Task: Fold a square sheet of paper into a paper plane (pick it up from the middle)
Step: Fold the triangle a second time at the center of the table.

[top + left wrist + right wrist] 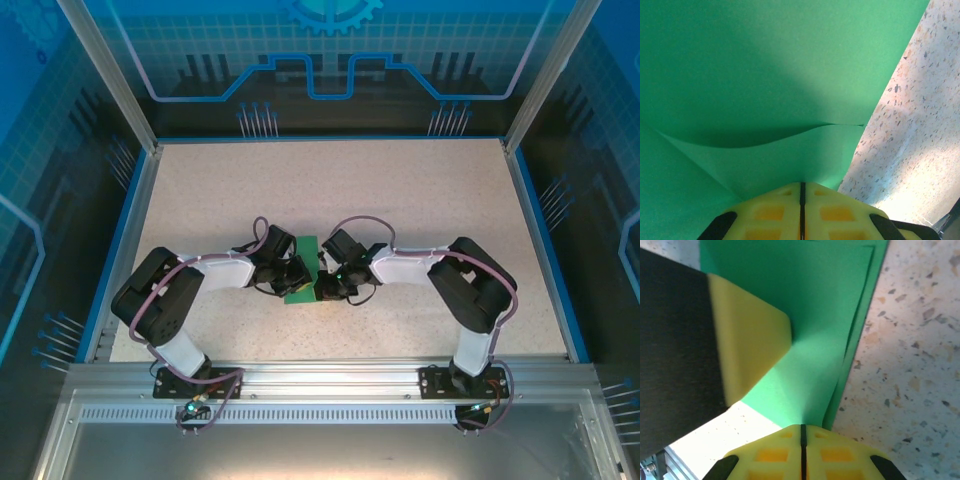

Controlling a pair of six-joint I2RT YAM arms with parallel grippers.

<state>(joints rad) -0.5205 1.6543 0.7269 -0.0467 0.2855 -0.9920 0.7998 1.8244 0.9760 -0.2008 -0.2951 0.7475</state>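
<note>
The green sheet of paper (306, 250) lies folded into a narrow layered strip at the table's middle, between both grippers. My left gripper (296, 276) is slightly open, with its tips (801, 184) resting on the paper (765, 65), where a curved flap edge lies just ahead of them. My right gripper (326, 282) is shut, its tips (802, 426) touching the strip's near end (810, 365). In the right wrist view the left gripper's yellow finger (747, 340) presses down on the paper, and stacked layer edges show along the strip's right side.
The speckled beige table (420, 200) spreads wide around the paper. A blue rim and metal posts (110, 80) border it. Both arms bend inward from their bases (190, 380) on the near rail.
</note>
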